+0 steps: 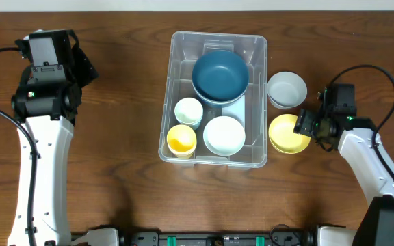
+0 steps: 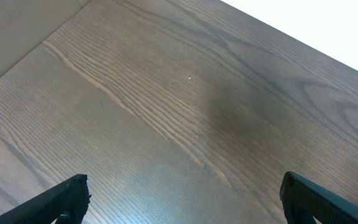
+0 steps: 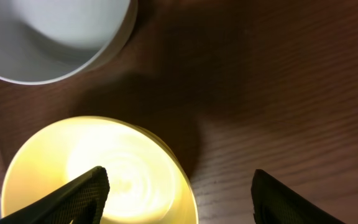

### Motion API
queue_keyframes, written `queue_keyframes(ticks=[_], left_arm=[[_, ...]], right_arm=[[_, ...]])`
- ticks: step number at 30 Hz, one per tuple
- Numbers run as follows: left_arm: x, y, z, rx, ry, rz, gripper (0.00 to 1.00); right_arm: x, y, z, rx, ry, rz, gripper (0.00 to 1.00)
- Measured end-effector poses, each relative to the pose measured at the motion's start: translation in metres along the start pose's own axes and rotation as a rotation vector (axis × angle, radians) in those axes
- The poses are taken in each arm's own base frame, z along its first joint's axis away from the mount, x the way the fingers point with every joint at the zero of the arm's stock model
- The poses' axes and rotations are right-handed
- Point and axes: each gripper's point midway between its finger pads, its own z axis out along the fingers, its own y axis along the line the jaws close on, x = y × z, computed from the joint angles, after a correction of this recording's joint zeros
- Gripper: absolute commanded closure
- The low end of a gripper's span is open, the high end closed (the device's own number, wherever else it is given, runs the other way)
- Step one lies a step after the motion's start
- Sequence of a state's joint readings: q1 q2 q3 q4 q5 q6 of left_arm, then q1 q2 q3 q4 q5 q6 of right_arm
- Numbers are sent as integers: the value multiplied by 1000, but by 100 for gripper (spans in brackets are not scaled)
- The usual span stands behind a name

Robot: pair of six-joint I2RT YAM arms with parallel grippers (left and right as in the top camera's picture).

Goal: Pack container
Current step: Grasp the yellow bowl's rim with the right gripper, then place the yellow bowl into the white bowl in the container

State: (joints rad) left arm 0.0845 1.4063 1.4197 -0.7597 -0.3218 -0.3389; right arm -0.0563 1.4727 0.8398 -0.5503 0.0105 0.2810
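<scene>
Lying: the large clear plastic rectangular container (image 1: 170,96) sits mid-table on the brown wooden table (image 1: 115,171), open side up.
Long axis: runs from the far edge to the near edge.
Inside: a dark blue round bowl (image 1: 219,75) at the far end; a pale cup (image 1: 189,111), a yellow cup (image 1: 181,139) and a white bowl (image 1: 224,134) nearer.
Right claw (image 1: 306,124): jaws well apart, astride the rim of a yellow round bowl (image 1: 284,135) just right of the container.
Left claw (image 2: 185,199): spread wide over bare wood, well to the left.

No writing can be read on the container (image 1: 259,130) or elsewhere
</scene>
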Motion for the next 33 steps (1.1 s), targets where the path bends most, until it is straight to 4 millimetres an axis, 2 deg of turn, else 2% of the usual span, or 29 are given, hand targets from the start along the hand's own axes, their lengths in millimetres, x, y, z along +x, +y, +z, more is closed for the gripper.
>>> queue_keyframes(ticks=[2,4,7,13,18,21,26,29,33], left_arm=[[0,0,0,0,0,0,2],[0,0,0,0,0,0,2],[0,0,0,0,0,0,2],[0,0,0,0,0,0,2],[0,0,0,0,0,0,2],[0,0,0,0,0,0,2],[0,0,0,0,0,0,2],[0,0,0,0,0,0,2],[0,0,0,0,0,0,2]], right_arm=[[3,0,4,-6,0,-1,30],[6,0,7,-13,-5,-1,40],[9,0,11,-18,-6,8,46],[22,-2,16,-16,22,27,66],[26,-4,16,-11,38,31,92],[27,-3,16,-14,43,34,97],[31,-6,12,5,66,39,99],[32,-13,-2,46,80,36,99],[11,-13,-34,61,12,37,99]])
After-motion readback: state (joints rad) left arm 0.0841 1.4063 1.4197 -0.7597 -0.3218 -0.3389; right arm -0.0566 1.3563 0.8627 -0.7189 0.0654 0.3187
